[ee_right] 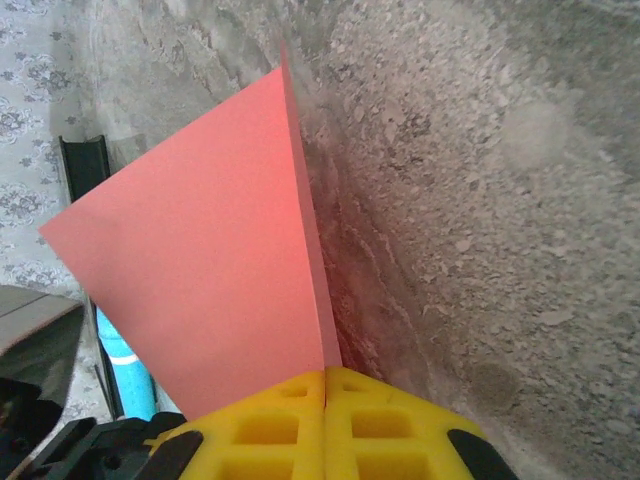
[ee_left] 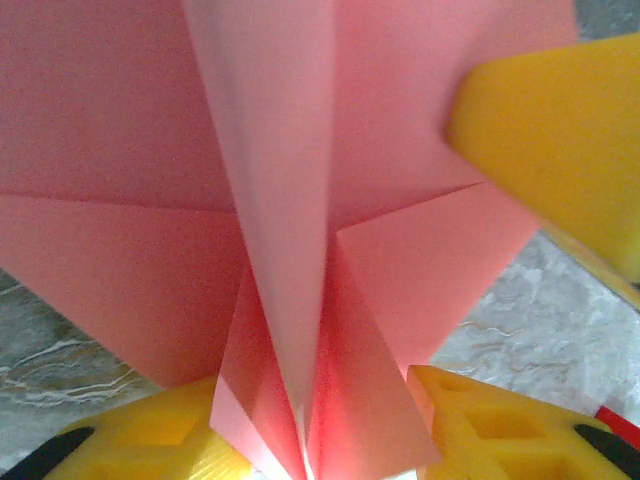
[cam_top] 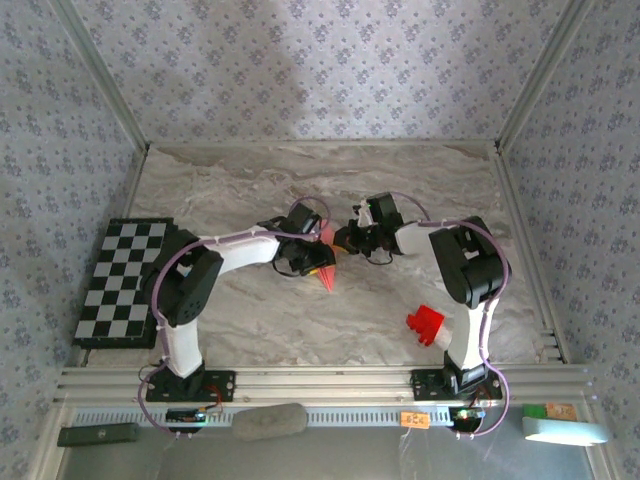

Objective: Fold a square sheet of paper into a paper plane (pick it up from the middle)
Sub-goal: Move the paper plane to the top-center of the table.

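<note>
The square sheet of paper is folded into a pointed pink paper plane (cam_top: 326,276) and held above the marble table between both grippers at mid-table. My left gripper (cam_top: 311,262) has its yellow fingers part-way apart, with the plane's spread folds (ee_left: 280,200) filling the gap at the left gripper (ee_left: 315,445). One yellow finger (ee_left: 550,140) of the right gripper reaches in at the upper right of that view. My right gripper (cam_top: 346,240) is pinched tight on an edge of the paper plane (ee_right: 200,260); the right gripper (ee_right: 324,385) jaws meet with the sheet between them.
A chunky red block (cam_top: 425,325) lies near the right arm's base. A black-and-white chequered board (cam_top: 125,280) covers the table's left side. Patterned walls enclose three sides. A grey cloth (cam_top: 268,421) rests on the front rail.
</note>
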